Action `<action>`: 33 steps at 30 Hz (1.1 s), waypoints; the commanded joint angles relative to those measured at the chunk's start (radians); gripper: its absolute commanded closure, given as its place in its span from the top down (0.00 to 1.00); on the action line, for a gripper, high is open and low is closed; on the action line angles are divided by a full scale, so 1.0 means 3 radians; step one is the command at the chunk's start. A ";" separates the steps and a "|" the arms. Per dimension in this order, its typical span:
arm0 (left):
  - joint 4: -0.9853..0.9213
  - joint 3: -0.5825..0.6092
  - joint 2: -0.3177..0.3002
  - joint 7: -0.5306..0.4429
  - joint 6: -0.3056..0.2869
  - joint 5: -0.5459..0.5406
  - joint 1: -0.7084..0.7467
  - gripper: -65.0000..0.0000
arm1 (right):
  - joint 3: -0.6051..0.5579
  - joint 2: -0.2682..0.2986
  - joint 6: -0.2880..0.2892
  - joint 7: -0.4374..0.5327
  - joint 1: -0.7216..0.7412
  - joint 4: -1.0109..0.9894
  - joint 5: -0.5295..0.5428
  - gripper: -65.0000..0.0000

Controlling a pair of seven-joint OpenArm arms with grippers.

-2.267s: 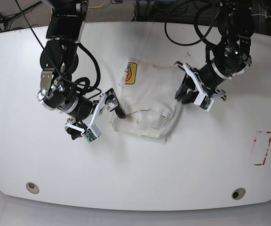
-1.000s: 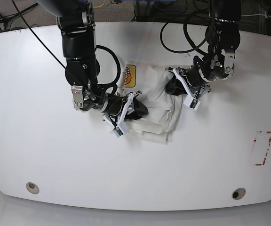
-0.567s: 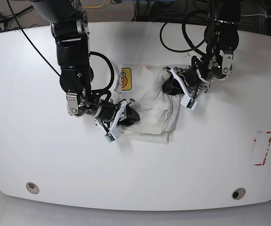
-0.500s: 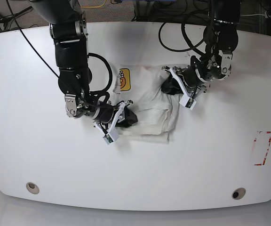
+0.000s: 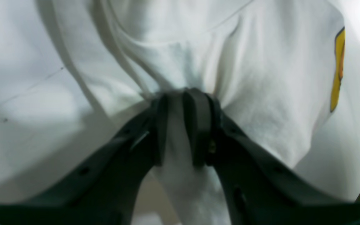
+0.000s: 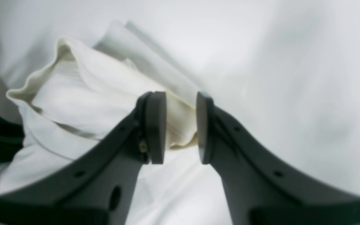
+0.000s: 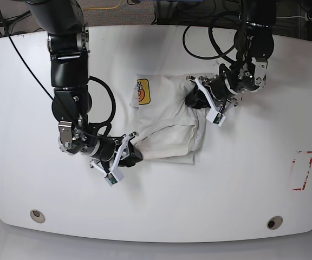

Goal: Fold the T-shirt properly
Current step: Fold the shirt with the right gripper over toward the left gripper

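A cream cotton T-shirt [image 7: 169,122] is spread on the glossy white table [image 7: 237,189]; its cloth is pinched by both arms' fingers [image 5: 195,125].

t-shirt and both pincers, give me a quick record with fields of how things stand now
t-shirt: cream, partly folded, wrinkled, lying on the white table
patch: yellow-orange, showing at the shirt's far corner
left pincer: shut on a bunch of shirt cloth
right pincer: closed on a folded edge of the shirt, at the corner nearest the base camera
shirt lifted: cannot tell

A glossy white table [image 7: 226,189] with black cables [image 7: 199,43] behind.
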 commanded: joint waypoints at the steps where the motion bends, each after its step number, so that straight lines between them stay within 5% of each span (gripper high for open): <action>1: 0.0040 0.0005 -0.0009 0.0084 -0.0010 0.0014 -0.0016 0.18 | 0.0014 0.0005 0.0008 -0.0162 0.0014 0.0413 0.0093 0.25; 15: 0.0510 0.0000 0.0011 0.0089 -0.0010 0.0009 -0.0175 0.18 | 0.0157 -0.0021 0.0008 -0.0852 -0.0840 0.1845 0.0093 0.24; 26: 0.0562 -0.0005 0.0016 0.0084 -0.0010 0.0009 -0.0420 0.18 | 0.0147 -0.0302 0.0008 -0.0832 -0.1352 0.1937 0.0063 0.24; 33: -0.0011 0.0000 0.0129 0.0084 0.0000 0.0040 -0.0732 0.18 | 0.0116 -0.0399 0.0008 -0.0556 -0.1444 0.1600 0.0063 0.24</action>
